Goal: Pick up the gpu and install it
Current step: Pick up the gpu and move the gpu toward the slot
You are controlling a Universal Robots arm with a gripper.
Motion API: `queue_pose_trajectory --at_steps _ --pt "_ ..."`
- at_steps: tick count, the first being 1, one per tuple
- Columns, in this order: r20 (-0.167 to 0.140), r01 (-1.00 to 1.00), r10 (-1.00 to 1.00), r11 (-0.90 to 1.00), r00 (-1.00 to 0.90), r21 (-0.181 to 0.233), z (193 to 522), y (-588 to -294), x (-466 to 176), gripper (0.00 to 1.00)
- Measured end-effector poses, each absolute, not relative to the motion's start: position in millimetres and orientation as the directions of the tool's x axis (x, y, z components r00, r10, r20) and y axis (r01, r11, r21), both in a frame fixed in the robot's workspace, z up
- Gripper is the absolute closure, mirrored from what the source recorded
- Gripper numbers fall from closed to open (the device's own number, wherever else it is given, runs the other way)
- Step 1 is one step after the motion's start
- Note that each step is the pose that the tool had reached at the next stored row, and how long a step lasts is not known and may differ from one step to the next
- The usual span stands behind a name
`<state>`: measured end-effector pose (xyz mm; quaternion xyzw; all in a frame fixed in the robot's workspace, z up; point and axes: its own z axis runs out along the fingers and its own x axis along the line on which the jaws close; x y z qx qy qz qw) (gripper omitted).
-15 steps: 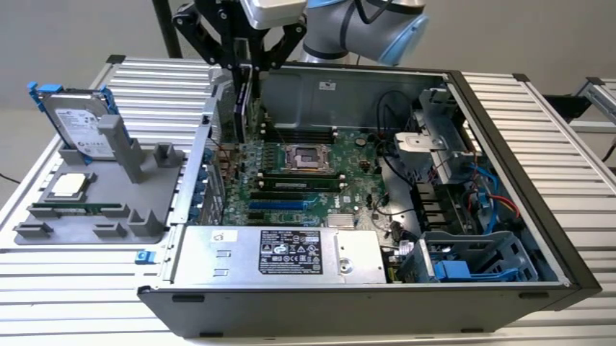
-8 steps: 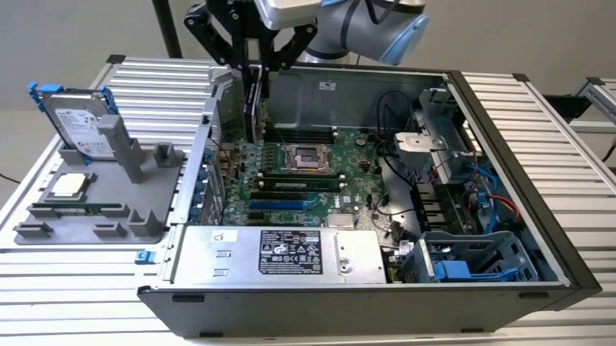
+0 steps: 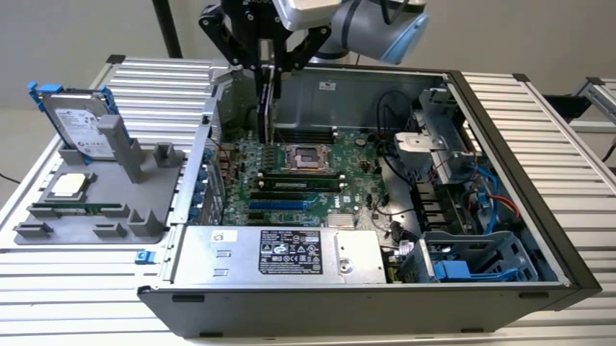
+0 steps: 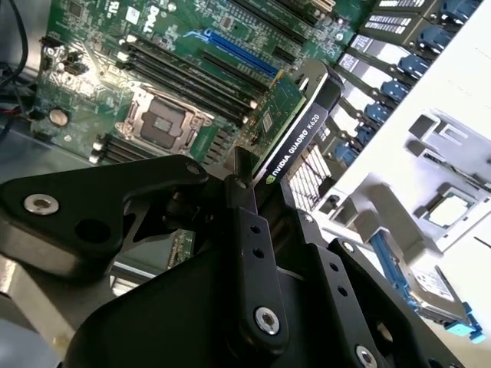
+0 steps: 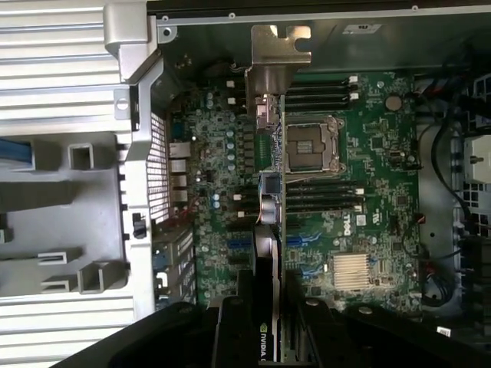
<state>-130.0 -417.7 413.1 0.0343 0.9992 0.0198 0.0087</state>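
My gripper [image 3: 267,66] is shut on the gpu [image 3: 267,108], which hangs on edge over the open computer case. It is above the far end of the green motherboard [image 3: 288,180], near the case's back wall. In the second wrist view the gpu [image 4: 301,126] shows its black cooler shroud and a strip of green board, clamped between my black fingers [image 4: 244,211]. In the first wrist view the gpu [image 5: 268,230] is seen edge-on, its silver end bracket [image 5: 280,54] farthest from the gripper [image 5: 268,326]. It hovers beside the empty processor socket [image 5: 311,146], above the board.
The case [image 3: 510,166] lies open on a slatted metal table. A power supply [image 3: 279,252] sits along its near wall, with cables and drive bays [image 3: 462,259] on the exterior view's right. A grey fixture [image 3: 135,216] on the left holds a blue-framed hard drive [image 3: 82,122], a processor [image 3: 69,185] and a memory stick [image 3: 77,209].
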Motion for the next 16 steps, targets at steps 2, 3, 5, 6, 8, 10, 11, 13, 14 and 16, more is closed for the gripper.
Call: queue_pose_trajectory --at_steps 2,3,5,6,8,10,11,13,14,16 --pt "-0.016 0.068 0.069 0.997 -0.998 0.04 413.2 -417.7 -126.5 1.0" --pt "-0.016 0.068 0.069 0.997 -0.997 0.04 413.2 -417.7 -124.8 1.0" --pt "-0.016 0.068 0.069 0.997 -0.997 0.04 413.1 -417.7 -121.3 1.0" --pt "-0.015 0.068 0.069 0.997 -0.998 0.04 413.1 -417.7 -119.5 1.0" --pt "-0.015 0.068 0.069 0.997 -0.998 0.04 413.1 -417.7 -116.0 1.0" --pt "-0.015 0.068 0.069 0.997 -0.998 0.04 413.2 -417.7 -112.6 1.0" --pt "-0.015 0.068 0.069 0.997 -0.998 0.04 413.2 -417.7 -111.0 1.0" --pt "-0.015 0.068 0.069 0.997 -0.998 0.04 413.2 -417.7 -107.7 1.0" --pt "-0.015 0.068 0.069 0.997 -0.998 0.04 413.2 -417.7 -106.2 1.0" --pt "-0.015 0.068 0.069 0.997 -0.998 0.04 413.2 -417.7 -103.5 1.0"
